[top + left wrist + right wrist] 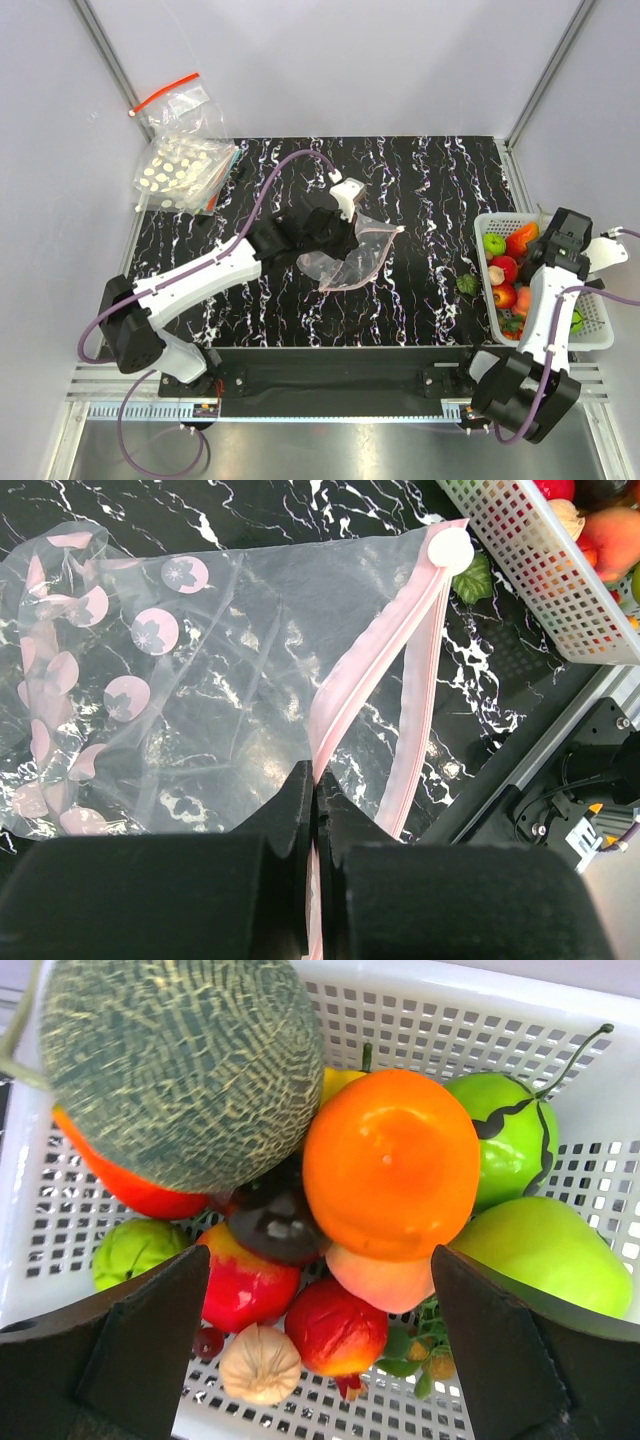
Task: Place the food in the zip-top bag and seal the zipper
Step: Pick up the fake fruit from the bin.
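The clear zip-top bag (352,262) is held up above the table's centre, also in the left wrist view (230,670), printed with pink flower dots. Its pinkish zipper strip (350,680) runs to a white round tab, and the mouth gapes open. My left gripper (316,780) is shut on that strip; from above it sits at the bag's back edge. The dark green bumpy lump (467,284) lies on the table beside the basket (478,578). An orange-red piece (135,1188) lies in the basket, partly hidden under a netted melon. My right gripper (315,1285) hangs open above the basket's fruit (555,243).
A white mesh basket (590,335) at the right edge holds a melon (180,1060), an orange (390,1160), green and red fruits and a garlic bulb. Stacked bags with white dots (180,170) and a clear bag with a red strip (175,100) lie at the back left.
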Controlling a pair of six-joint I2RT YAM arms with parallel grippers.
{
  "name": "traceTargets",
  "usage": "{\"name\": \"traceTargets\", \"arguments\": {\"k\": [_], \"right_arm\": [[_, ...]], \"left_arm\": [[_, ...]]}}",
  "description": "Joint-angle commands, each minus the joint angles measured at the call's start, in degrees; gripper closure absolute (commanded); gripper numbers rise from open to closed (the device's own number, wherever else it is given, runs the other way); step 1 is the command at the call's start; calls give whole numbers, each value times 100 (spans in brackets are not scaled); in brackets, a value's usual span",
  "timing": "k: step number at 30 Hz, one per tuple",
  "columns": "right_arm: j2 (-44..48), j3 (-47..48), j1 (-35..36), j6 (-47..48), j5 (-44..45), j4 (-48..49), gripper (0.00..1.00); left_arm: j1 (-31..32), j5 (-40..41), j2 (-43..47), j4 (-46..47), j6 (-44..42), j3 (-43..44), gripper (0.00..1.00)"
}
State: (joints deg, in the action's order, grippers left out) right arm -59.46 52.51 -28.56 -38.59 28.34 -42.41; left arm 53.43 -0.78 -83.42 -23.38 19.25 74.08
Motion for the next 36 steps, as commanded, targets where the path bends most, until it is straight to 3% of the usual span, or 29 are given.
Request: {"name": "traceTargets", "arguments": {"k": [1,3,9,19,31,33,36], "right_arm": [[-179,-65,-246,158,-408,383,0],[-285,-83,-334,194,-583,453,0],[-259,-250,-379,54,-48,400,0],[-5,-373,-475,316,-390,699,0],[-505,681,-414,458,-1568,822,0],[-627,848,-265,422,-1490,928,0],[-1075,1339,174,518,-700,753,0]], "left_arm": [[36,-81,-52,263,-88,89,100],[45,-81,-69,290,-96,97,100],[45,-98,-122,255,-105,150,100],[54,-63,-140,202,-132,176,100],[98,25,-175,96,-132,405,100],[98,51,-192,96,-123,449,100],[98,51,-201,70,-123,502,100]]}}
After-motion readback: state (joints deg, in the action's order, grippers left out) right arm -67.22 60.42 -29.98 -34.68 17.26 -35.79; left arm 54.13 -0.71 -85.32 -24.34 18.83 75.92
